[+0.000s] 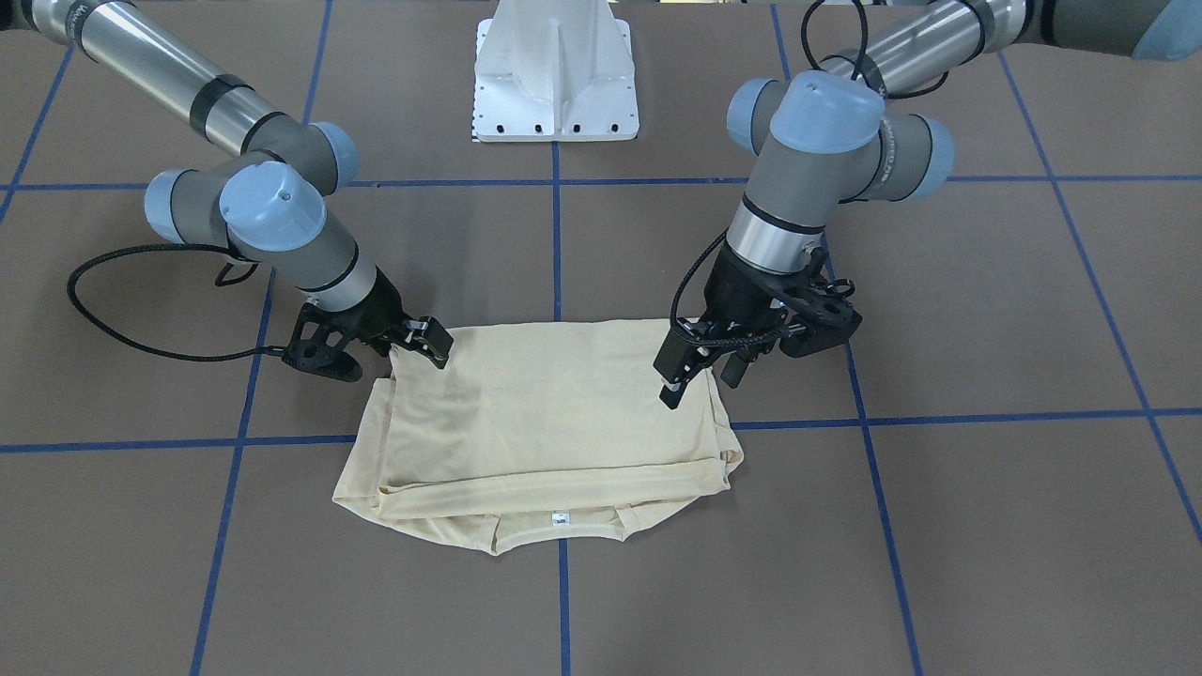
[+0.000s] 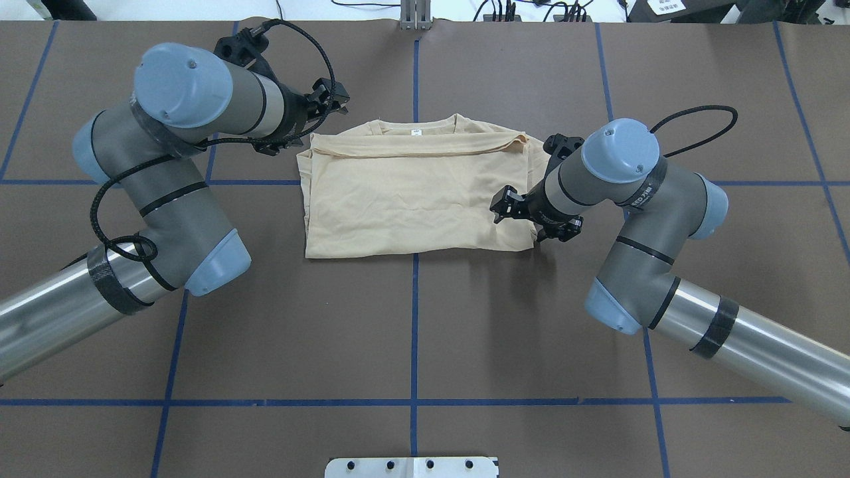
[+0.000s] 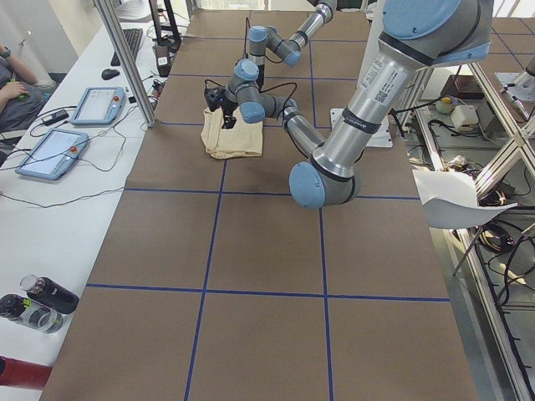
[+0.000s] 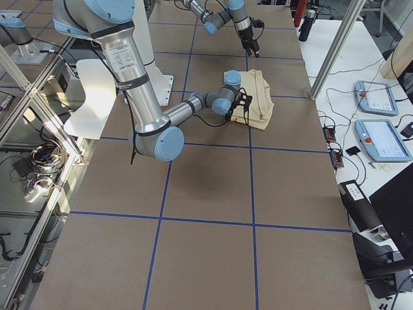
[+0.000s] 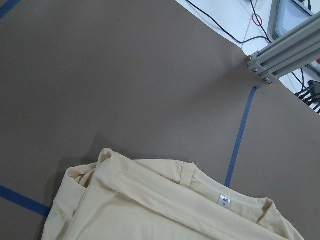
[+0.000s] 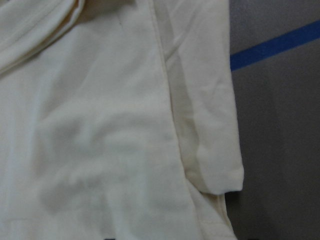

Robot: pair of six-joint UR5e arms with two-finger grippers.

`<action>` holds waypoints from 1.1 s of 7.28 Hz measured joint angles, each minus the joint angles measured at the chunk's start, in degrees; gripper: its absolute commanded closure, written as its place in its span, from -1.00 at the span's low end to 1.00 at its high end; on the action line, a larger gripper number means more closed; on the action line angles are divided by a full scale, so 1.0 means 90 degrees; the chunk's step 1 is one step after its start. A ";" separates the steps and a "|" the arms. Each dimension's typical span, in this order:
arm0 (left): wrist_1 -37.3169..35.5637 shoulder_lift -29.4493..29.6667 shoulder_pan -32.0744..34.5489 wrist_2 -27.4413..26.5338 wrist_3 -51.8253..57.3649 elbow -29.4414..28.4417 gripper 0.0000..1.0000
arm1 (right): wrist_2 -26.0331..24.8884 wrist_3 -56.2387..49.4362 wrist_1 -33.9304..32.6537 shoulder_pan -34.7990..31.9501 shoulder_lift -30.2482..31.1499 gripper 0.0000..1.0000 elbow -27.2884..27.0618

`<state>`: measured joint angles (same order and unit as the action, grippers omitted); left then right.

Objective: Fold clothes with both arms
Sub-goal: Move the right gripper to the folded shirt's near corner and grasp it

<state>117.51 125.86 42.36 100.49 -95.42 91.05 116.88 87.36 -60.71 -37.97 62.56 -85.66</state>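
The clothes are one cream-yellow shirt [image 1: 545, 413] [image 2: 405, 199], lying folded in half on the brown table. Its collar and white neck label [image 2: 416, 133] [image 5: 225, 201] are at the edge far from the robot. My left gripper [image 1: 700, 385] [image 2: 330, 98] hangs open above the shirt's far left corner and holds nothing. My right gripper [image 1: 434, 345] [image 2: 501, 201] sits low over the shirt's right edge, jaws apart, with no fabric seen pinched. The right wrist view is filled with the shirt [image 6: 100, 125] at close range. Neither wrist view shows any fingers.
The white pedestal base [image 1: 556, 75] stands at the robot's side of the table. Blue tape lines [image 2: 414, 312] grid the brown surface. An aluminium post [image 5: 280, 50] rises beyond the collar. A side bench carries tablets [image 3: 50, 150] and bottles [image 3: 42, 296], with a person's arm [image 3: 12, 83] nearby.
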 measured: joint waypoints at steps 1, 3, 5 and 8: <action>0.0000 0.0000 0.0000 -0.0002 -0.0002 0.0003 -0.98 | 0.0007 0.0000 -0.0004 -0.0008 0.0020 0.81 -0.0020; 0.0000 0.0000 0.0000 -0.0003 -0.0003 0.0027 -0.98 | 0.0029 0.0006 -0.0006 -0.0008 0.0069 1.00 -0.0036; 0.0000 0.0000 0.0000 -0.0006 -0.0003 0.0045 -0.98 | 0.0096 0.0004 -0.0002 0.0011 0.0122 1.00 -0.0054; -0.0158 -0.0004 0.0000 -0.0013 -0.0003 0.0092 -0.98 | 0.0191 0.0036 -0.0006 0.0338 0.0154 1.00 -0.0318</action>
<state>116.08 125.82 42.36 100.38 -95.45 91.88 118.60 87.69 -60.77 -34.93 63.95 -88.53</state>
